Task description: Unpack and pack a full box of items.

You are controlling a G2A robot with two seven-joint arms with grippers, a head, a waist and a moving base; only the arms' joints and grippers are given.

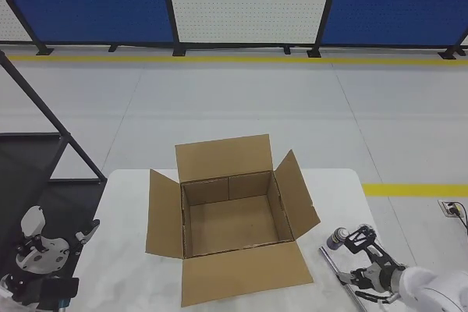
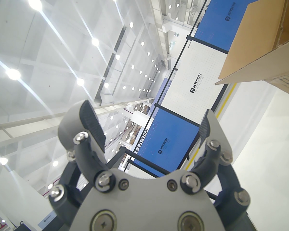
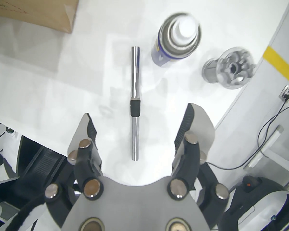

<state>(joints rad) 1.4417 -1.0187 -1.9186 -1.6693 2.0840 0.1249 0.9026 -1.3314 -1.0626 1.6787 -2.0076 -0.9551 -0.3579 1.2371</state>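
Open cardboard box [image 1: 230, 222] sits mid-frame on our counter [image 1: 335, 195]; lower right, our right jaws spread above a steel rod [image 3: 135, 102]; our left jaws spread, lower left.

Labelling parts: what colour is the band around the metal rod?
Black band on a silver rod; clearest in the right wrist view.

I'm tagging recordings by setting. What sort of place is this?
Probably a factory hall or test bay: blue and white partition panels fence the floor, yellow lines mark it, and rows of lights hang on a high ceiling.
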